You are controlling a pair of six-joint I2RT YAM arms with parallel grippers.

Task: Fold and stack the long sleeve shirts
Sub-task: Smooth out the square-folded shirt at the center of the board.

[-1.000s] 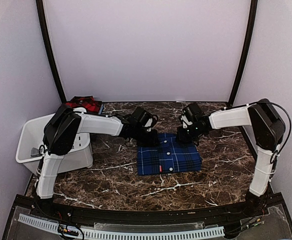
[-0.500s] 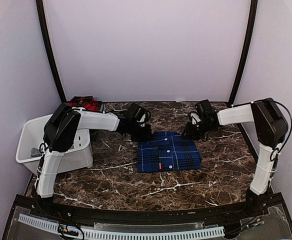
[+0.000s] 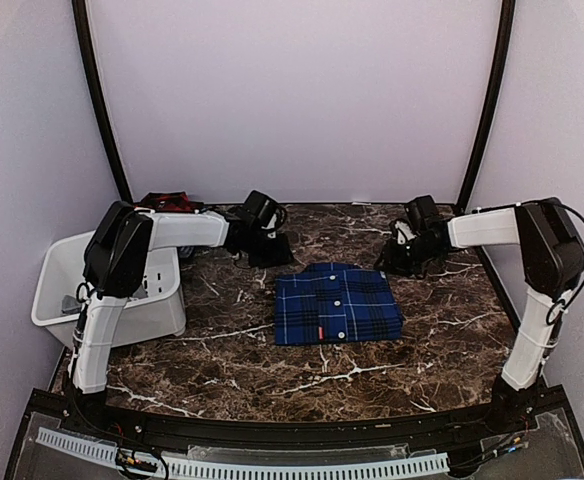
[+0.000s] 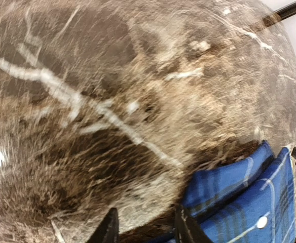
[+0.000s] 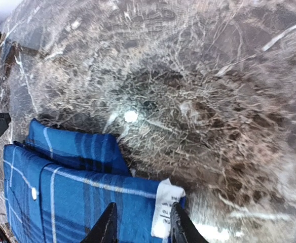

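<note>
table [image 3: 222, 350]: brown marble, white veins, you see it in every view
bin [image 3: 122, 318]: white plastic, your table's left edge
backdrop [image 3: 292, 100]: plain lilac
poles [image 3: 99, 100]: black

Table [image 3: 372, 370]: dk brown marble-look top w/ white veins. Blue plaid shirt [image 3: 337, 305] lies folded flat at approx. centre, a neat rectangle w/ button strip and white buttons facing up, collar end toward the far side, white label at its far-R corner; cloth sits directly on the marble w/ bare top all round. White bin [image 3: 162, 310] stands at L edge, well apart from that shirt, and red-and-black shirt [image 3: 167, 204] lies folded at far-L corner just behind the bin, can't tell whether it rests on the top itself.
</note>
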